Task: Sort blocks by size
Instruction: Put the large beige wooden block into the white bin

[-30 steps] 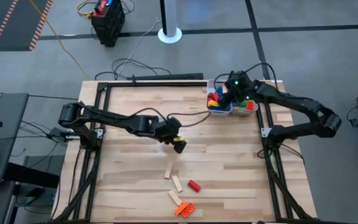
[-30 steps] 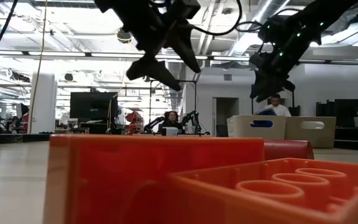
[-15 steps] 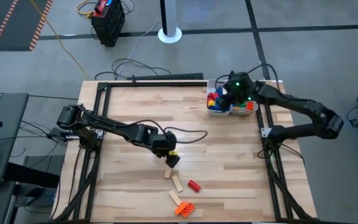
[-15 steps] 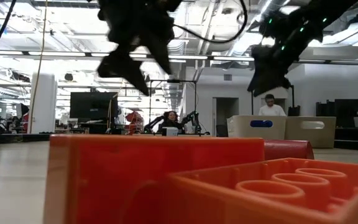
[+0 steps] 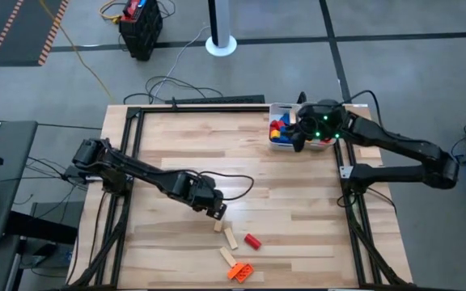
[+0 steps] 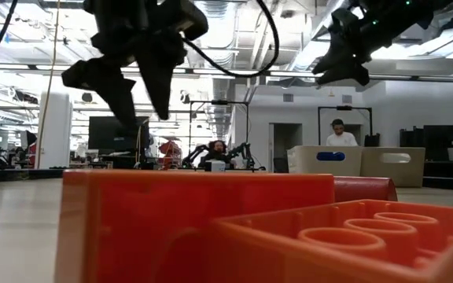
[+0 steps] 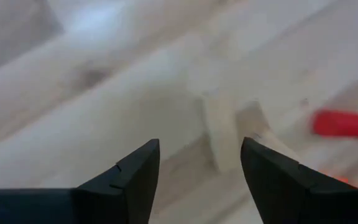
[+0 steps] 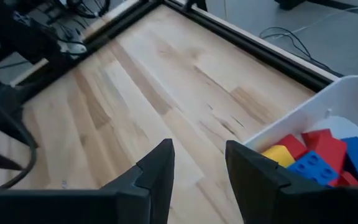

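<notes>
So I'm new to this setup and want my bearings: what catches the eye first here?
The left gripper hangs open over the pale wooden bars near the table's front, beside a red block and an orange brick. At the far right corner, the right gripper, fingers apart and empty, hovers by a white tray heaped with coloured bricks.

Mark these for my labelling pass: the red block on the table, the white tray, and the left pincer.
Red block [image 5: 252, 240]: high view, middle of its top.
White tray [image 8: 347, 87]: right wrist view, its near rim.
Left pincer [image 7: 199, 165]: left wrist view, midway between its open fingertips.
</notes>
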Controlling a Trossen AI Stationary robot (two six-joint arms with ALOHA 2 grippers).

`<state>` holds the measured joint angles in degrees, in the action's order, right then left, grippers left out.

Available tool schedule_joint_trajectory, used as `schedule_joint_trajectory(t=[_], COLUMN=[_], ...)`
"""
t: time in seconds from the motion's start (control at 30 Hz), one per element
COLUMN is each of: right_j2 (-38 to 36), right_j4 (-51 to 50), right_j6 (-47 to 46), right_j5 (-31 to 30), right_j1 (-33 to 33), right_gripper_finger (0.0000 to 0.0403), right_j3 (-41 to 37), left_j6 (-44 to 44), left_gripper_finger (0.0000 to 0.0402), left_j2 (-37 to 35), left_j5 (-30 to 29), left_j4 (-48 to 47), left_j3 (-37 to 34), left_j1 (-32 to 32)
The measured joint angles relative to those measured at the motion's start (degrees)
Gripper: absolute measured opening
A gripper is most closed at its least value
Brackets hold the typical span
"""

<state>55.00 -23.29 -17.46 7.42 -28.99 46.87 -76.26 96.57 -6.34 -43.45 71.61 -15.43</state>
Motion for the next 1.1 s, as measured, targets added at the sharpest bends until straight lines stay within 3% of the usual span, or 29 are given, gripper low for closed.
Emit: schedule_joint_trajectory(t=[0.3, 0.73, 0.93, 1.1], right_j2=[0.54, 0.48, 0.48, 0.48], right_j4=[1.04, -0.46, -0.37, -0.28], right_j6=[-0.54, -1.57, -1.61, -1.61], right_j5=[-0.08, -0.39, -0.58, -1.34], right_j1=[2.31, 3.32, 3.52, 3.51], right_gripper_finger=[0.0152, 0.0148, 0.0148, 0.0148], right_j3=[0.00, 0.00, 0.00, 0.00], left_j6=[-1.00, -5.04, -3.43, 3.28], left_gripper_finger=[0.0205, 0.0205, 0.0205, 0.0205], left_j2=[0.02, 6.71, 6.69, 7.61], left_j5=[-6.76, -7.68, -11.23, -11.97], left_j4=[10.33, 8.49, 8.78, 11.58], left_j3=[0.00, 0.00, 0.00, 0.06], left_j1=[-3.07, -5.31, -5.31, -4.46])
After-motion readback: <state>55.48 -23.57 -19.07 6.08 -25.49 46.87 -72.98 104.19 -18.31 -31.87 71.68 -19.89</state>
